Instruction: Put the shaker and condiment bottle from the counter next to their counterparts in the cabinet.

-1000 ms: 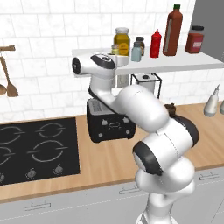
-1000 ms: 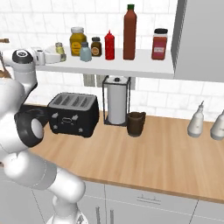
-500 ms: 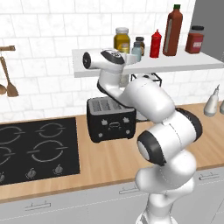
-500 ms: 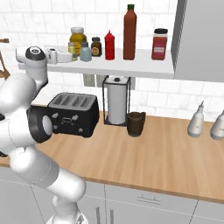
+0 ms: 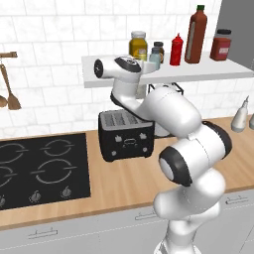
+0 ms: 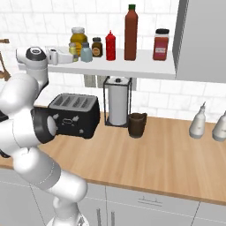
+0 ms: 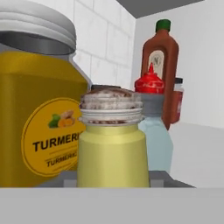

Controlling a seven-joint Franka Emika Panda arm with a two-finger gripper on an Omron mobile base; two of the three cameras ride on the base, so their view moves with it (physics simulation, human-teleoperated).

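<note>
The gripper (image 6: 72, 57) reaches over the white cabinet (image 6: 145, 67) shelf, jaws clamped on the yellow-green shaker (image 7: 113, 142). The shaker sits just beside the big turmeric jar (image 7: 37, 109), in front of the pale blue shaker (image 7: 158, 131). Beyond the jar stand the red squeeze bottle (image 6: 110, 45) and the tall condiment bottle (image 6: 131, 32).

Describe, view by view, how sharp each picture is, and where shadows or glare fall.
Hand view: the shaker looms close and slightly soft, and the turmeric jar label is legible but fuzzy. Left base view: even, flat light, with no visible shadow under the shelf and no glare. Right base view: the toaster casts no visible shadow on the counter; the edges look a little pixelated.
</note>
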